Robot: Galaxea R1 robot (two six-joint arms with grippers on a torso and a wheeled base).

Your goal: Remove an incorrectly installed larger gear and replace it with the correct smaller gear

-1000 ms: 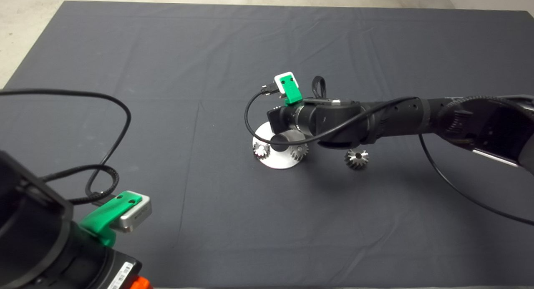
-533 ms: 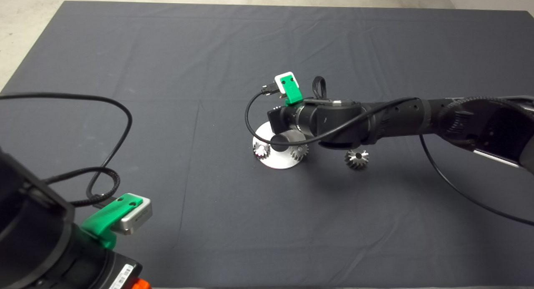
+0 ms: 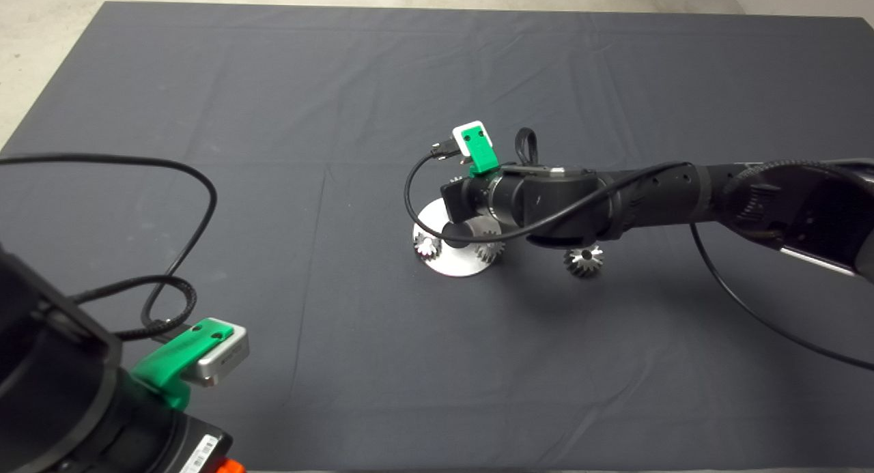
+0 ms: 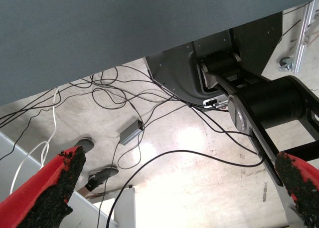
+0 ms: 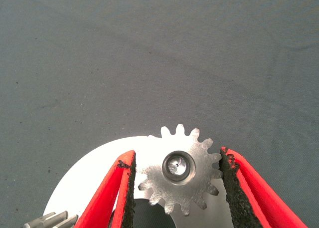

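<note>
The smaller gear (image 5: 178,169), short-toothed, sits on a post over the round silver base plate (image 5: 94,188); a pin fills its centre hole. My right gripper (image 5: 177,155) straddles it, open, with the pads just off its teeth. In the head view the right arm hides this gear above the plate (image 3: 454,263). The larger gear (image 3: 584,260), with long splayed teeth and a dark bore, lies on the mat to the right of the plate. My left gripper (image 4: 182,188) is open and empty, parked at the lower left (image 3: 225,465).
Two bright small gears (image 3: 427,245) (image 3: 489,249) sit on the left and right sides of the plate. The right arm's black cable (image 3: 751,309) trails across the mat. The left wrist view shows the floor with cables and the robot base.
The right wrist has shifted slightly right and down in the head view. The gears on the mat and the left arm have not moved.
</note>
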